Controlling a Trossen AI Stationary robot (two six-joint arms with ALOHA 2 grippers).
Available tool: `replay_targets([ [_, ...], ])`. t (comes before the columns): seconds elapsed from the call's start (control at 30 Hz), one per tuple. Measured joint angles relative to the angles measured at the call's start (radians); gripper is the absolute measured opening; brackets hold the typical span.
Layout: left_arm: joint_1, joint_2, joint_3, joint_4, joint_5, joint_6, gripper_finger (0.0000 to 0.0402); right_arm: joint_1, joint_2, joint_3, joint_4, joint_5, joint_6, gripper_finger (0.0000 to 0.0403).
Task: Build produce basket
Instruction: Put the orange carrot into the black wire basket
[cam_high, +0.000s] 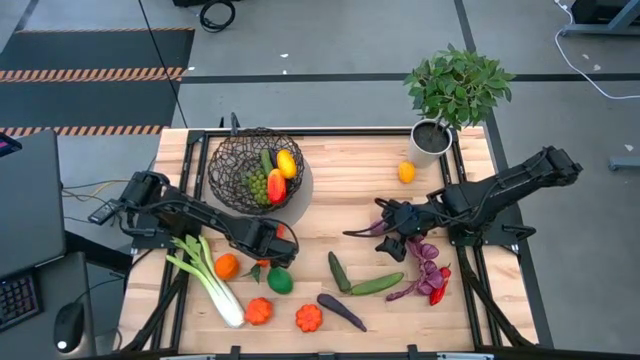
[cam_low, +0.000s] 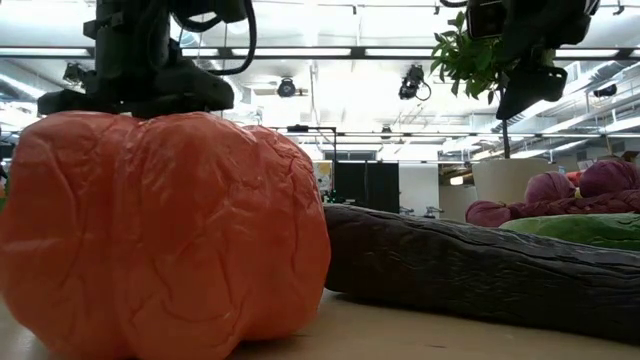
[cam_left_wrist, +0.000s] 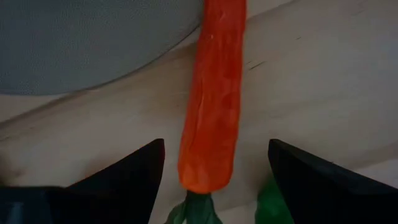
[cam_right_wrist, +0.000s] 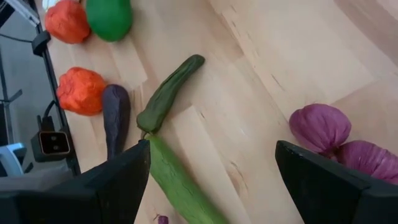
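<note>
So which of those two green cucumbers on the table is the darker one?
The shorter cucumber, lying nearer the left arm, is the darker; the longer cucumber beside it is a brighter green.

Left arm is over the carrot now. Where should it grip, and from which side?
Grip the carrot mid-body from straight above. It lies flat on the table, and the left gripper already has its open fingers either side of the leafy end, so closing across its narrow width should work.
</note>
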Motion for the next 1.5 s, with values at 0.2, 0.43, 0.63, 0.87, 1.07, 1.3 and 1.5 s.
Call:
replay_targets([
  [0.2, 0.007, 0.0, -0.073, 0.098, 0.035, 0.006, 0.0293, -0.021, 0.0, 0.0, 0.002, 0.009, 0.029, 0.0348],
  [0.43, 0.007, 0.0, -0.114, 0.127, 0.039, 0.024, 0.0293, -0.046, 0.0, 0.0, 0.011, 0.004, 0.031, 0.0348],
  [0.63, 0.006, 0.0, -0.167, 0.236, 0.062, -0.003, 0.0293, -0.066, 0.0, 0.0, 0.034, -0.016, 0.04, 0.0348],
  [0.87, 0.012, 0.0, -0.174, 0.246, 0.059, -0.003, 0.0275, -0.076, 0.0, 0.0, 0.047, -0.053, 0.044, 0.0348],
  [1.07, 0.018, 0.0, -0.174, 0.247, 0.043, 0.01, 0.022, -0.076, 0.0, 0.0, 0.047, -0.071, 0.04, 0.0348],
  [1.3, 0.035, -0.001, -0.17, 0.246, 0.081, 0.041, 0.0157, -0.077, 0.0, 0.0, 0.047, -0.07, 0.054, 0.0348],
  [1.5, 0.045, -0.015, -0.115, 0.237, 0.121, 0.119, 0.0155, -0.076, 0.0, 0.0, 0.047, -0.07, 0.054, 0.0348],
])
